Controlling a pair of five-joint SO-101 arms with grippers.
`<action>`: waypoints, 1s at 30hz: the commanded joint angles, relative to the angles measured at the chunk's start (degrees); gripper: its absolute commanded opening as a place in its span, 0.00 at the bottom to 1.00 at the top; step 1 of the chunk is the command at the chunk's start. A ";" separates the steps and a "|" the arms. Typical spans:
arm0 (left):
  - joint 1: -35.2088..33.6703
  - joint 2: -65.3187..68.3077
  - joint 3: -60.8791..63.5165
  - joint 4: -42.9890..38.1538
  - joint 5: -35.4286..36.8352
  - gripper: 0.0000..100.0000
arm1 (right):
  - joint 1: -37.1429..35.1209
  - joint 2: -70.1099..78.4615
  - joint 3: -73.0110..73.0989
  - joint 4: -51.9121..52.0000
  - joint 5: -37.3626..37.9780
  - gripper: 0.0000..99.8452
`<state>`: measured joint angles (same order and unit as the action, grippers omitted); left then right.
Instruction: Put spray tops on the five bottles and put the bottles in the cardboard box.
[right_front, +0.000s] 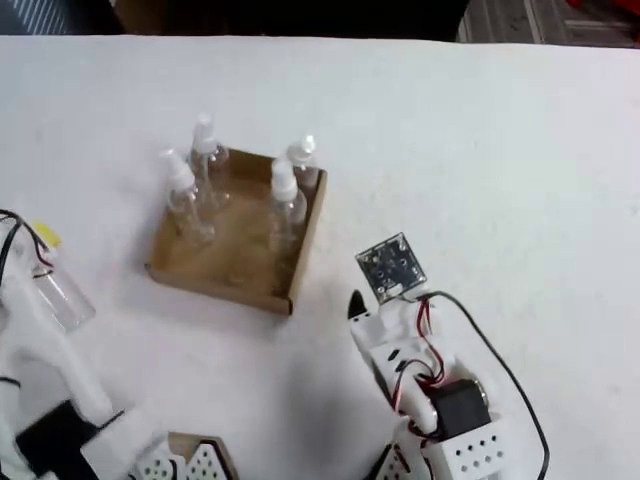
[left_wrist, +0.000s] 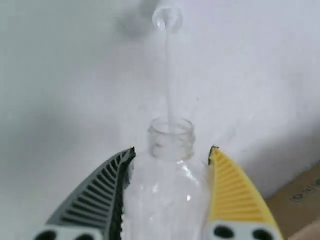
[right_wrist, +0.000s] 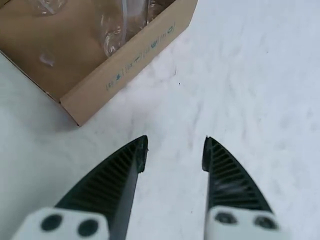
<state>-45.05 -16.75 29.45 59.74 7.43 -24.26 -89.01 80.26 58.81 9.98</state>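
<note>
Left hand (left_wrist: 171, 150): grey and yellow fingers clamped on the shoulders of a clear plastic bottle (left_wrist: 167, 190). The neck juts just past the fingertips and is open, with no spray top on it. A thin clear tube (left_wrist: 168, 80) runs out from the neck toward a small round clear piece (left_wrist: 167, 18) over the counter (left_wrist: 60, 75); what that piece is cannot be told.

In the high view this held bottle (right_front: 65, 297) sits left of the cardboard box (right_front: 215, 285), well apart from it and tilted.

Right hand (right_wrist: 175, 138): black fingers apart, nothing between them, over bare counter just beside a corner of the box (right_wrist: 125, 70).

Count:
- Bottles: five, all clear.
- In the box: four, upright, each with a white spray top (right_front: 185, 195) (right_front: 208, 155) (right_front: 285, 200) (right_front: 303, 160).
- Arrangement: two stand toward the box's left side and two toward its right.
- Outside the box: one, in the left hand.
- Boxes: one, brown, shallow, open-topped.
</note>
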 joint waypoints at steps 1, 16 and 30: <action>0.66 -7.16 -1.05 3.08 -0.62 0.02 | -0.57 -0.40 -0.53 -1.19 0.35 0.14; -7.43 -20.97 -3.08 9.58 -2.81 0.02 | -0.22 -0.40 -0.97 -1.27 0.53 0.14; -21.67 15.69 -41.41 13.89 -4.22 0.02 | -25.27 0.22 -14.24 -10.15 0.09 0.04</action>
<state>-64.40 -6.46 -0.70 72.84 3.82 -41.32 -89.19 69.27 54.07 9.98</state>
